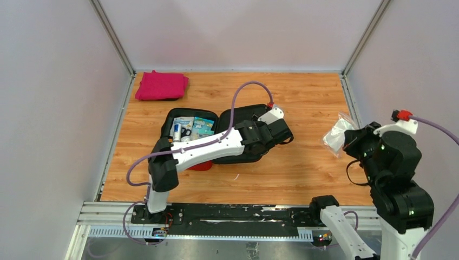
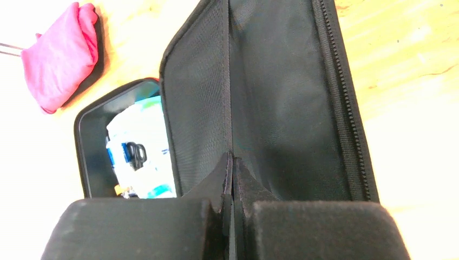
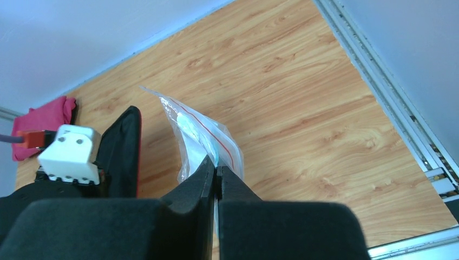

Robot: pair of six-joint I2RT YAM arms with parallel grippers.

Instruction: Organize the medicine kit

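Observation:
The red medicine kit [image 1: 244,112] lies open mid-table, black lining up. Its left half holds scissors [image 1: 185,131], a teal packet [image 1: 203,125] and small white items. My left gripper [image 1: 280,133] is over the right half. In the left wrist view it [image 2: 231,158] is shut on a thin black fold of the kit's lining [image 2: 270,97]. My right gripper [image 1: 349,142] is at the right, above the table, and in the right wrist view it [image 3: 216,166] is shut on a clear zip bag [image 3: 200,130] with a red seal line. The bag also shows in the top view [image 1: 335,135].
A folded pink cloth [image 1: 161,85] lies at the back left corner, also in the left wrist view [image 2: 57,54]. White walls enclose the table on three sides. A metal rail [image 1: 216,214] runs along the near edge.

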